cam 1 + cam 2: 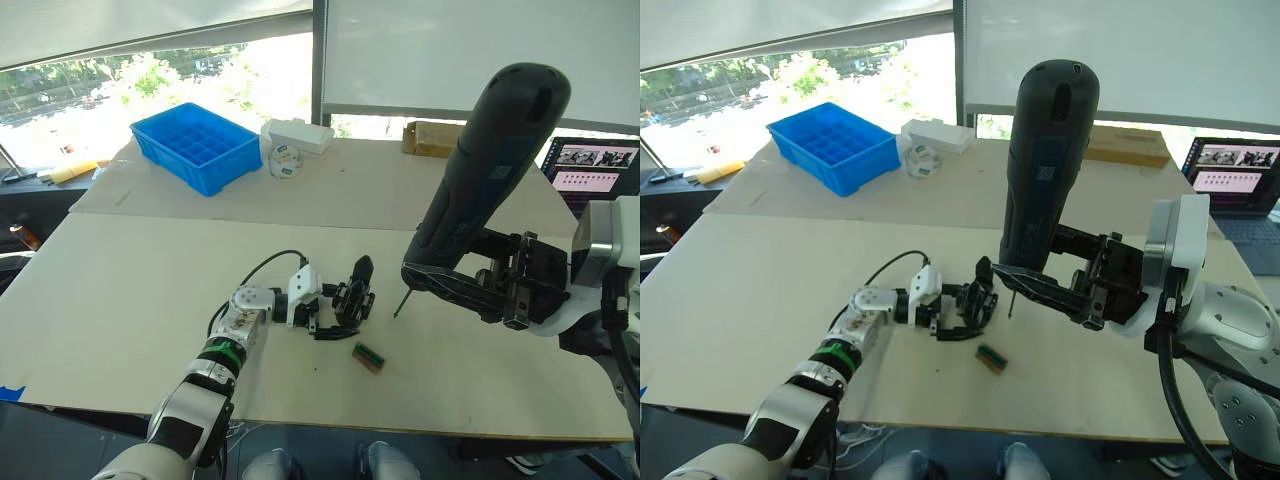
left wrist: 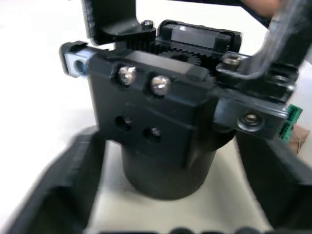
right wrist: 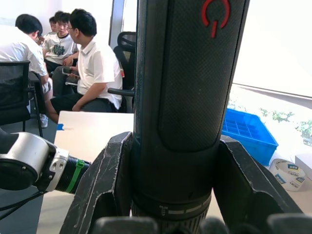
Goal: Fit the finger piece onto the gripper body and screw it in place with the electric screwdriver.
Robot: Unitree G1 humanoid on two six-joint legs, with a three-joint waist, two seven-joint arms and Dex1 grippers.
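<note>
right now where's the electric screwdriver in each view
Left eye view: electric screwdriver right of centre, tilted, held by the right pincer, bit just right of the gripper body.
Right eye view: centre, nearly upright.
Left wrist view: cannot tell.
Right wrist view: its handle stands up the middle between the fingers.
Shared landmark: blue tray, also at.
</note>
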